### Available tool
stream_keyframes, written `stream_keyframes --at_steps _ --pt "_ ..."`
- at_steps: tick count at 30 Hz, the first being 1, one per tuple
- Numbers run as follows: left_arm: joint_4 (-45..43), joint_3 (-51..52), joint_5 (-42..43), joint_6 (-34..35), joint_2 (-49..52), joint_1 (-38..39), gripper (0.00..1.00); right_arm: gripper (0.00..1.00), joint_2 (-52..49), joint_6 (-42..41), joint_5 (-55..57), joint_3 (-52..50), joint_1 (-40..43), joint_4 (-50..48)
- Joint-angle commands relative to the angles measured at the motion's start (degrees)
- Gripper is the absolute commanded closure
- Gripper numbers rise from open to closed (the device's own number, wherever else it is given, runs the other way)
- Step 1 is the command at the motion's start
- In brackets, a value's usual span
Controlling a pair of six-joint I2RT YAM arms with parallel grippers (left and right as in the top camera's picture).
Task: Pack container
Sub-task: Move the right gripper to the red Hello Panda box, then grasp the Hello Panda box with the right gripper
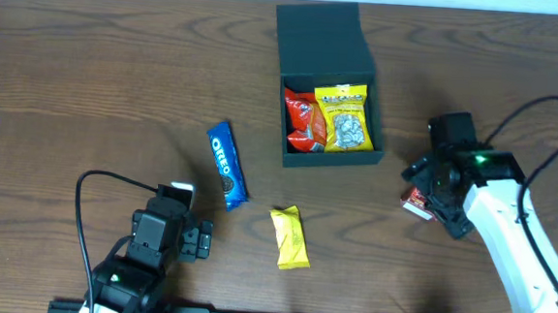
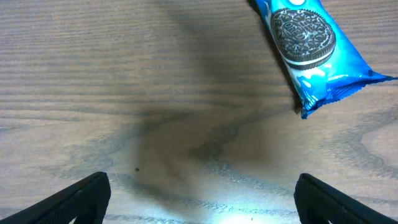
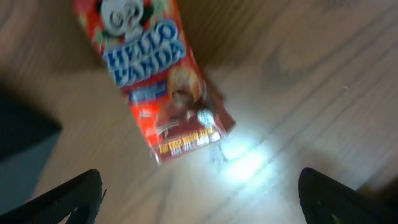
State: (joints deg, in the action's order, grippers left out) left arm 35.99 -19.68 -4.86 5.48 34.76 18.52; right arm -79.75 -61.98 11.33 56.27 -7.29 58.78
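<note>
The dark green-black container (image 1: 329,156) stands at the back centre, its flap lid (image 1: 323,38) open and leaning back. Inside are a red packet (image 1: 305,119) and a yellow packet (image 1: 344,119). My right gripper (image 1: 430,197) is open, over a red Hello Panda packet (image 3: 155,74) lying on the table right of the container; the packet is mostly hidden under the gripper in the overhead view (image 1: 415,201). My left gripper (image 1: 194,237) is open and empty at the front left. A blue Oreo packet (image 1: 226,165) lies just beyond it, also in the left wrist view (image 2: 311,46).
A yellow snack packet (image 1: 290,238) lies in front of the container, between the arms. The wooden table (image 1: 89,87) stretches to the left. A black cable (image 1: 86,222) loops by the left arm.
</note>
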Motion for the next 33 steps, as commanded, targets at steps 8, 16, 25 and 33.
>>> stream_keyframes --at_steps 8,16,25,33 --pt "0.2 0.0 -0.2 -1.0 -0.2 -0.2 0.05 0.01 0.4 9.9 0.6 -3.6 6.5 -11.1" --pt "0.2 0.0 -0.2 -1.0 -0.2 -0.2 0.05 0.01 -3.5 19.7 -5.9 -3.6 8.5 -14.0" --pt "0.2 0.0 -0.2 -1.0 -0.2 -0.2 0.05 0.01 -10.6 26.6 -9.4 -3.5 9.2 -19.1" --pt "0.2 0.0 -0.2 -1.0 -0.2 -0.2 0.05 0.01 -13.5 27.0 -10.0 -3.5 9.7 -21.2"
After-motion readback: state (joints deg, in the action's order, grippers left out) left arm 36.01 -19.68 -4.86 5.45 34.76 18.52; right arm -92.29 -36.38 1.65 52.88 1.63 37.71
